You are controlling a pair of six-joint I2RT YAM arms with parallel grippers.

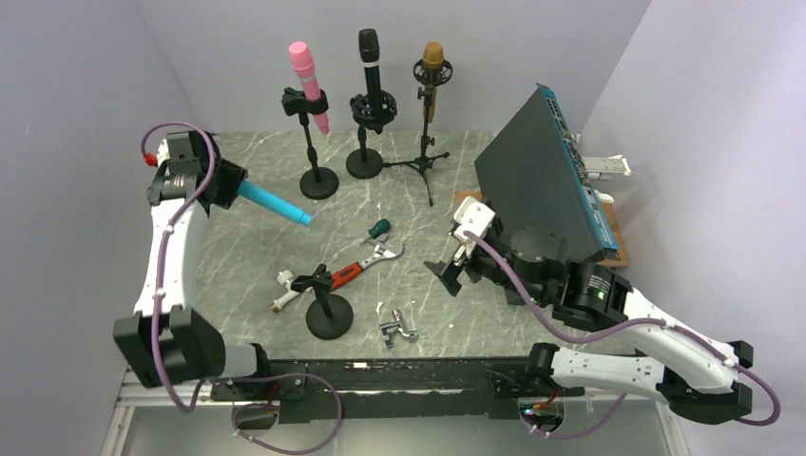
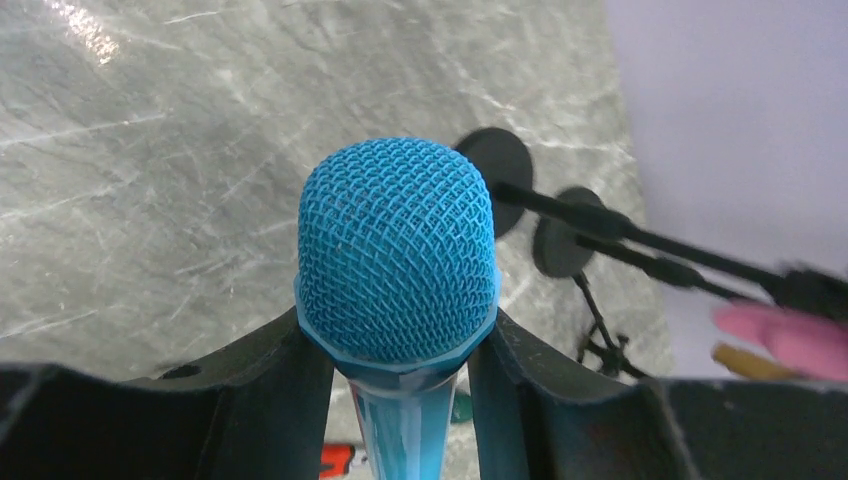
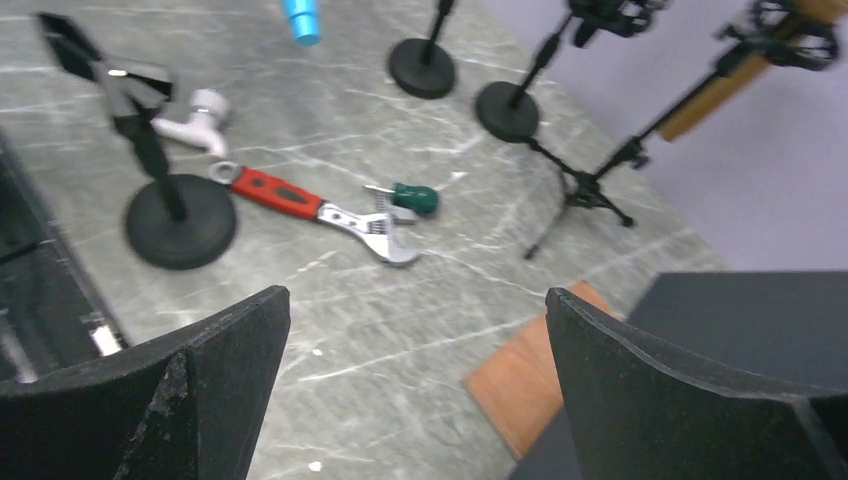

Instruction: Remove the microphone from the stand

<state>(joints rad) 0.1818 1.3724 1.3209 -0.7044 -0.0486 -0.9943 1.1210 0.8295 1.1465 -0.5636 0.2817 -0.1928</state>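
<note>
Marbled desk point(image 1: 238, 261): left tool point(image 1: 238, 185) pinching blue microphone point(image 1: 278, 205) at 9 o'clock, below mesh head; probably rigid, light, slick-barrelled; right tool point(image 3: 412, 300) gaping, empty.

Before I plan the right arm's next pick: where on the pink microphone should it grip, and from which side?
Probably the bare pink microphone body between its head and the stand's clip. Come from the near side, jaws across the shaft: it leans head-left, with only a short tail below the clip.
</note>
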